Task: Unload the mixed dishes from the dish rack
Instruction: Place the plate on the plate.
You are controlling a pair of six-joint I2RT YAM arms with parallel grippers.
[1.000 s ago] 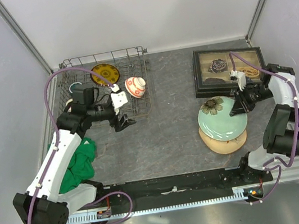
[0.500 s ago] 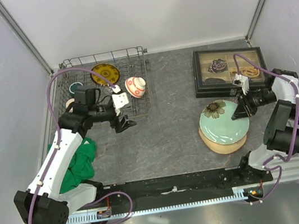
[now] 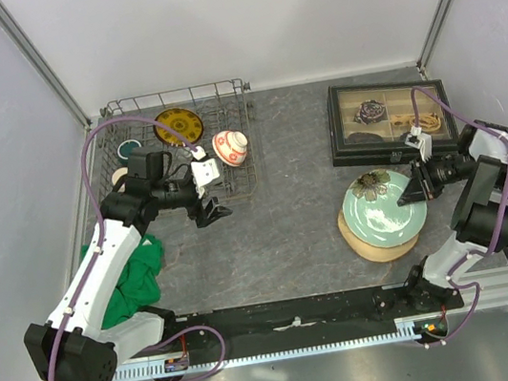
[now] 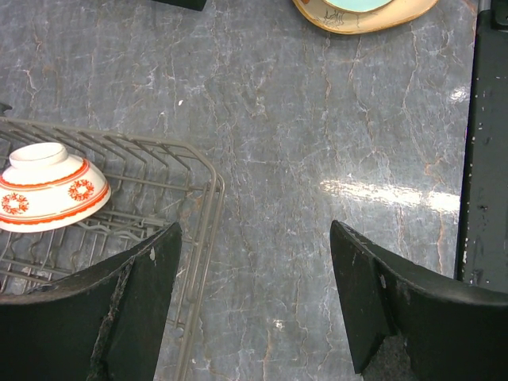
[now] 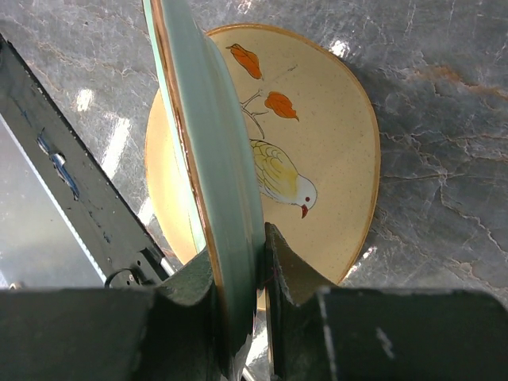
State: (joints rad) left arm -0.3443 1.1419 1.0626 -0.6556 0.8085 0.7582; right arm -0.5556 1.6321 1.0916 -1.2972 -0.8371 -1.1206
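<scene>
The pale green plate [image 5: 210, 159] is clenched at its rim by the right hand [image 5: 238, 262], apparently just over the cream plate with bird pattern [image 5: 317, 135], well right of the dish rack [image 4: 210, 182]. The left hand [image 4: 254, 302] is held released at that rack's front corner, beside the small red-and-white bowl [image 4: 48, 186].

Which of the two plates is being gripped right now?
The pale green plate, its rim clamped in the right gripper; the cream bird plate lies flat underneath.

Quick headcount: one rectangular grey metal wire dish rack [image 3: 217, 109]. In it: one round yellow-gold patterned dish [image 3: 176, 125], one small red-and-white ceramic bowl [image 3: 230, 146], one dark green mug [image 3: 129, 150], one beige cup [image 3: 118, 177]. Well right of the rack: two plates, one pale green plate [image 3: 383, 213] and one bird-patterned cream plate [image 3: 374, 247], plus one dark-framed rectangular box [image 3: 388, 119]. Front-left of the rack: one green cloth [image 3: 133, 279].
</scene>
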